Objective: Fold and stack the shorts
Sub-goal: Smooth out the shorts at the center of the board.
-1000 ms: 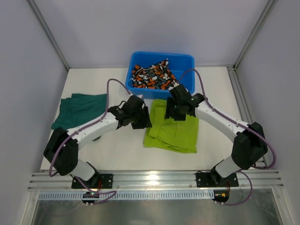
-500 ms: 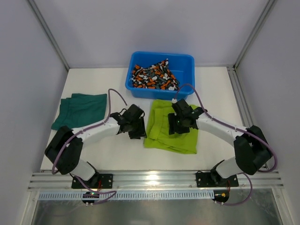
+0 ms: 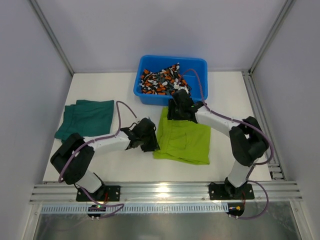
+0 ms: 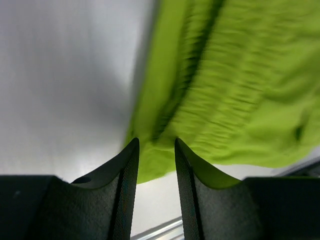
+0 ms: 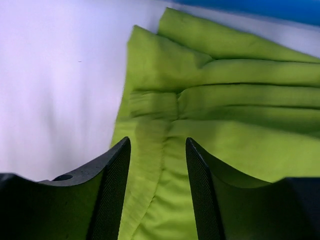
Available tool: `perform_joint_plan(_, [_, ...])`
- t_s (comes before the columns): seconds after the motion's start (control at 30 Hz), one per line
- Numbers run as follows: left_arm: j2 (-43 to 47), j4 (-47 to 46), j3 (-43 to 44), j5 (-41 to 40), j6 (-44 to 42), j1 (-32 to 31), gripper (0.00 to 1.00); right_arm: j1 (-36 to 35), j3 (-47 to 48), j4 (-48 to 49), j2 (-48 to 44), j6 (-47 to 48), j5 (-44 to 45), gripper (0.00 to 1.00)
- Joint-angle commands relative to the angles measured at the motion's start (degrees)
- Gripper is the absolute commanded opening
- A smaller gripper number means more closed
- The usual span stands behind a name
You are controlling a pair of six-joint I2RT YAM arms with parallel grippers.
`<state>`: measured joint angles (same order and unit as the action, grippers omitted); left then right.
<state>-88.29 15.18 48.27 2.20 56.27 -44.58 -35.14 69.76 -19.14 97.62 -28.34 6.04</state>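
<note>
The lime yellow-green shorts (image 3: 185, 142) lie flat in the middle of the table. My left gripper (image 3: 151, 143) is open at their left edge; in the left wrist view its fingertips (image 4: 156, 146) straddle the near corner of the lime cloth (image 4: 230, 100) without closing on it. My right gripper (image 3: 173, 112) is open and empty over the far left corner of the lime shorts (image 5: 225, 125), close above the cloth (image 5: 158, 145). The dark teal-green shorts (image 3: 86, 117) lie at the far left. The camouflage shorts (image 3: 161, 81) sit crumpled in the tub.
The blue plastic tub (image 3: 200, 67) stands at the back centre, just beyond my right gripper. Grey walls close in both sides and the back. A metal rail (image 3: 160, 191) runs along the near edge.
My right gripper has moved from the middle of the lime shorts back to their far left corner by the tub. My left gripper has shifted slightly nearer along their left edge.
</note>
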Motion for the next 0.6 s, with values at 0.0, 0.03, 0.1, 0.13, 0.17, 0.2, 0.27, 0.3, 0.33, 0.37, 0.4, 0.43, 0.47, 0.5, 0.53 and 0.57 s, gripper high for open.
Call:
perform_joint_plan(0.0, [-0.12,-4.55,-5.55,-3.95,4.81,-0.16,0.36,0.07,2.13,6.21,7.37,-2.94,0.46,0.51])
perform_joint_plan(0.03, [-0.91,-3.76,-5.9,-4.48,4.73,-0.16,0.36,0.07,2.66,6.3,9.06,-3.21,0.11,0.51])
perform_joint_plan(0.1, [-1.44,-2.61,-6.08,-5.18,4.9,-0.16,0.36,0.07,3.37,6.56,11.53,-4.09,-0.42,0.5])
perform_joint_plan(0.13, [-1.45,-2.61,-6.61,-5.27,4.9,-0.16,0.35,0.07,2.76,7.35,12.67,-4.36,-0.68,0.5])
perform_joint_plan(0.17, [-1.18,-2.52,-6.78,-5.53,5.08,-0.16,0.35,0.07,2.41,7.79,12.94,-4.44,-0.77,0.5])
perform_joint_plan(0.2, [-0.92,-2.35,-6.79,-5.8,5.16,-0.16,0.35,0.07,1.97,8.15,12.86,-4.71,-1.03,0.5])
perform_joint_plan(0.27, [0.13,-1.03,-6.26,-6.06,5.08,-0.16,0.36,0.07,1.44,8.76,11.98,-4.54,-1.3,0.5])
perform_joint_plan(0.3, [0.75,-0.25,-5.82,-6.93,4.99,-0.16,0.36,0.07,1.61,8.59,11.54,-3.84,-1.56,0.5])
perform_joint_plan(0.33, [1.54,1.94,-5.3,-7.46,4.82,-0.25,0.36,0.07,2.39,7.46,10.14,-3.31,-1.56,0.5])
perform_joint_plan(0.37, [3.28,3.26,-3.81,-8.34,4.38,-0.16,0.36,0.07,3.01,6.58,9.26,-2.78,-1.65,0.5])
perform_joint_plan(0.4, [4.26,4.84,-2.67,-9.22,3.94,-0.16,0.36,0.07,3.71,5.35,8.12,-2.34,-1.39,0.5])
perform_joint_plan(0.43, [5.14,6.69,-1.35,-11.4,3.59,-0.16,0.37,0.07,4.94,2.99,6.8,-1.12,-1.3,0.5])
perform_joint_plan(0.47, [5.93,10.53,1.45,-12.38,3.15,-0.16,0.39,0.15,5.65,1.57,3.83,-0.5,-1.21,0.5])
perform_joint_plan(0.5, [7.16,11.96,2.87,-14.31,2.01,-0.16,0.4,0.15,6.35,-0.01,2.15,0.12,-1.12,0.5])
perform_joint_plan(0.53, [7.43,12.94,4.19,-14.67,1.3,-0.07,0.42,0.24,7.57,-3.77,0.57,1.08,-1.3,0.5])
perform_joint_plan(0.57, [7.43,14.25,5.5,-14.33,0.6,0.1,0.48,0.24,7.67,-5.2,-2.67,1.44,-1.56,0.51])
